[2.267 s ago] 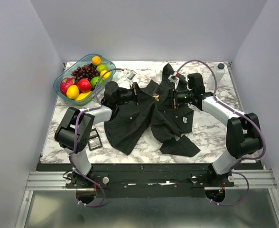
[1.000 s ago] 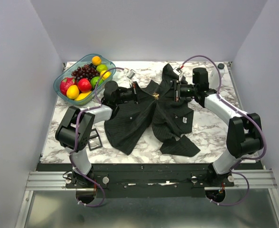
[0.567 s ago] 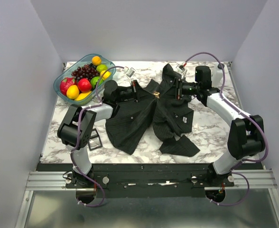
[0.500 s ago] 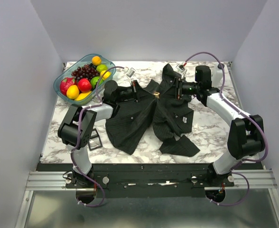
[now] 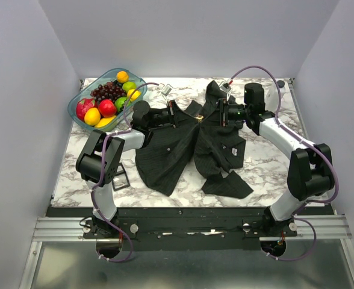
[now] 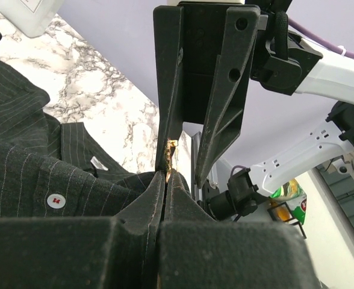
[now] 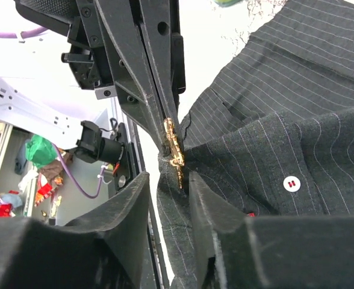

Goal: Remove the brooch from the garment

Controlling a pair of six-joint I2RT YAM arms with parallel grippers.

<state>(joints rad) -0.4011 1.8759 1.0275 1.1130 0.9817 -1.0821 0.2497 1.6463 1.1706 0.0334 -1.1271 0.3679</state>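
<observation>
Left gripper (image 6: 165,180) is clamped on a raised fold of the garment (image 5: 171,153). The brooch (image 7: 174,150) sits pinned at that fold's crest, just past the pinch, and the right gripper (image 7: 168,179) straddles it there with fingers apart.

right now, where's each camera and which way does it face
top external: high behind the left arm and right arm, looking down at the table; they meet over the garment
left wrist: on the left arm, facing the right gripper; left gripper at bottom
right wrist: on the right arm, facing the left gripper; right gripper at bottom
shared: both wrist views show the brooch
</observation>
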